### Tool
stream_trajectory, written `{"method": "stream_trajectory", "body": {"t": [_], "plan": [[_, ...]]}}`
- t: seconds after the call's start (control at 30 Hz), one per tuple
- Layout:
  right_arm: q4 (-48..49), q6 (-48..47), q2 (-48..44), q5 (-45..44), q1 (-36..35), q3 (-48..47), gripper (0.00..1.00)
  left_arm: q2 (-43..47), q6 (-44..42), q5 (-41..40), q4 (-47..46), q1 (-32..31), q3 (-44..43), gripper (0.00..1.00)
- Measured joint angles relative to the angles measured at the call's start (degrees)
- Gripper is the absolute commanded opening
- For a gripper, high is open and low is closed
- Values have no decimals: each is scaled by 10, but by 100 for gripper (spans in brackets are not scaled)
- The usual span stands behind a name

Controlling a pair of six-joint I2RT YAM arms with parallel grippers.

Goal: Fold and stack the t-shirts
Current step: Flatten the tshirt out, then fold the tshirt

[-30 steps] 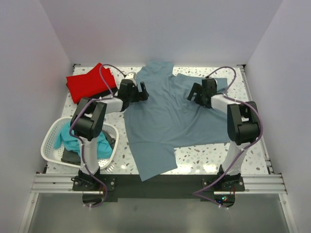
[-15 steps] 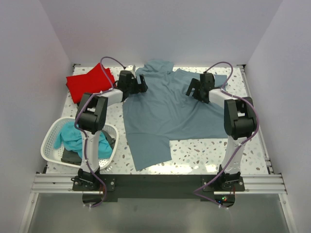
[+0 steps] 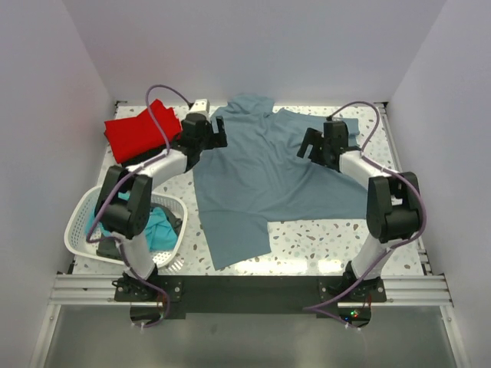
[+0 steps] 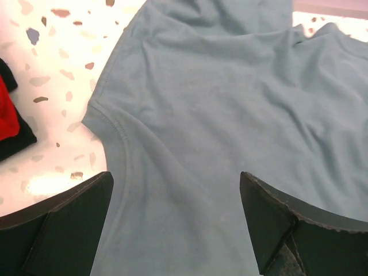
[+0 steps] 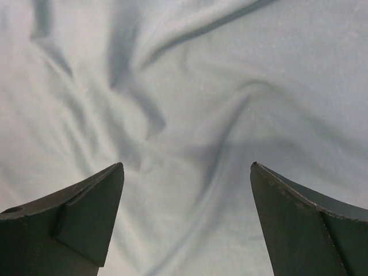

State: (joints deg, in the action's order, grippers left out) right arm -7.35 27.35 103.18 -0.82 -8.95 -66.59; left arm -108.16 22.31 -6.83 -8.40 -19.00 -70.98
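Two spread left fingers (image 4: 63,224), seemingly above t-shirt hem (image 4: 107,123), speckled table (image 4: 63,75) alongside.

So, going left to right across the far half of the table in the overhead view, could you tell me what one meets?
red t-shirt → left gripper → grey-blue t-shirt → right gripper

Open fingers over a grey-blue shirt

The left gripper (image 4: 175,179) hangs with its two dark fingers (image 4: 69,224) spread wide, nothing between them. Below lies the grey-blue shirt (image 4: 230,115), softly creased, on a white speckled table (image 4: 52,75). A curved stitched hem faces left. At the left edge show a sliver of red cloth (image 4: 4,115) and black cloth (image 4: 14,141) touching it
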Motion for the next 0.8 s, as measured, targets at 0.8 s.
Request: {"method": "stream_trajectory", "body": {"t": [0.8], "plan": [[-40,0,-344,3,-2,246,95,470,205,-233,235,-409,403,95]]}}
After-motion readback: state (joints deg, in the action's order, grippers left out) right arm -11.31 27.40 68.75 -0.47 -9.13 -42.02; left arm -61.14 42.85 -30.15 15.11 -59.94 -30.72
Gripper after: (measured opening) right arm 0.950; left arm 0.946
